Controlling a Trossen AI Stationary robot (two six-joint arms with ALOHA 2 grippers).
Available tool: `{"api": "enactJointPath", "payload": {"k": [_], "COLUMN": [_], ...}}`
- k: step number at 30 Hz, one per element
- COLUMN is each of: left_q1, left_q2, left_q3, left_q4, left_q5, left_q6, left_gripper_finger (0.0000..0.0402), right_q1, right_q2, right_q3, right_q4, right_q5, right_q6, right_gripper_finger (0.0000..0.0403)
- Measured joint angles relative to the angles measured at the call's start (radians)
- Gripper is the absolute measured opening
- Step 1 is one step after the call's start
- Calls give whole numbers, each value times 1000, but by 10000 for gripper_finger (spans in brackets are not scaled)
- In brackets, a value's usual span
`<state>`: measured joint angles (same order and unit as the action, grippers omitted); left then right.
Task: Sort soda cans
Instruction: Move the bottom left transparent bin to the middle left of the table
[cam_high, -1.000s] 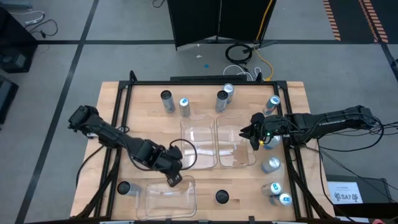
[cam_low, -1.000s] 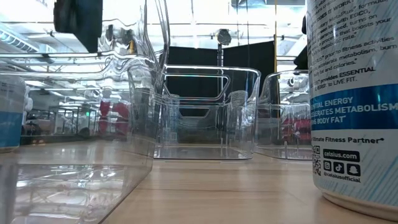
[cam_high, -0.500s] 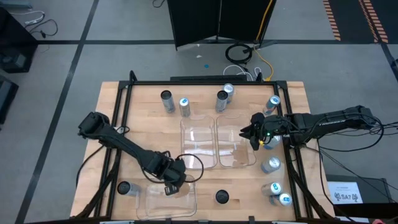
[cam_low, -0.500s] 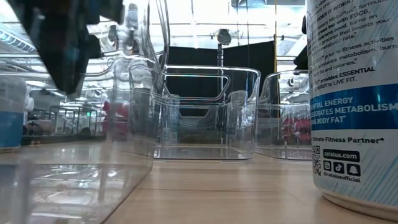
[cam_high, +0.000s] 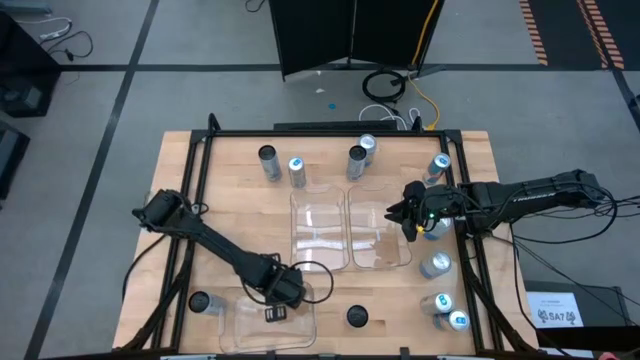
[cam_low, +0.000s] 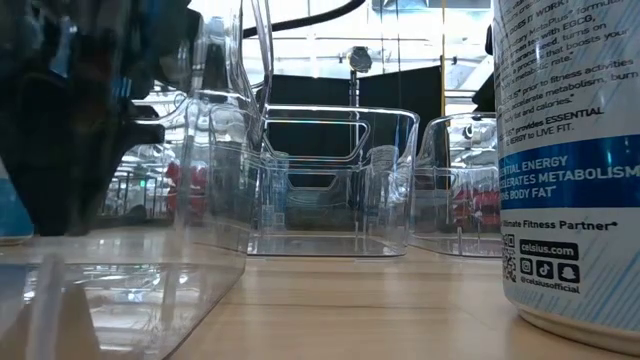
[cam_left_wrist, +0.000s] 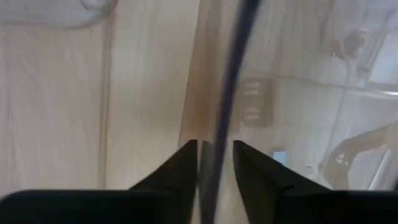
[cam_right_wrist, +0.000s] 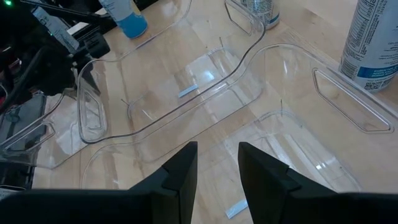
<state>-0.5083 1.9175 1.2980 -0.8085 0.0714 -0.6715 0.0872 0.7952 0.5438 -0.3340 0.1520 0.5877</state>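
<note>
while right pincer (cam_high: 409, 222) idles narrowly parted, left pincer (cam_high: 275, 315) grips tray (cam_high: 303, 330) wall

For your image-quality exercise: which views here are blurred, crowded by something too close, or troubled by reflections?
Left wrist view: soft and blurred throughout. Low view: a close soda can fills the right edge, a dark blurred arm blocks the left, and the clear trays bend the bright room lights. Right wrist view: sharp, with glints on tray rims. High view: evenly lit.
</note>
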Motion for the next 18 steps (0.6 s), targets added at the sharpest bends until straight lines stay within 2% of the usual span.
{"api": "enactJointPath", "payload": {"k": [5,11,18], "left_q1": [2,1,-2], "left_q2": [0,-1,0], "left_q3": [0,5,83], "left_q4": [-5,-15,-100], "left_q5": [0,-1,-1], "left_q6": [6,4,7], "left_gripper_finger": [16,12,10], "right_q1": [0,0,0], "right_q2": [0,0,0], "right_q3": [0,0,0], "right_q4": [0,0,0], "right_q5": [5,5,5], "right_q6": [2,3,8], "right_gripper_finger": [107,107,107]}}
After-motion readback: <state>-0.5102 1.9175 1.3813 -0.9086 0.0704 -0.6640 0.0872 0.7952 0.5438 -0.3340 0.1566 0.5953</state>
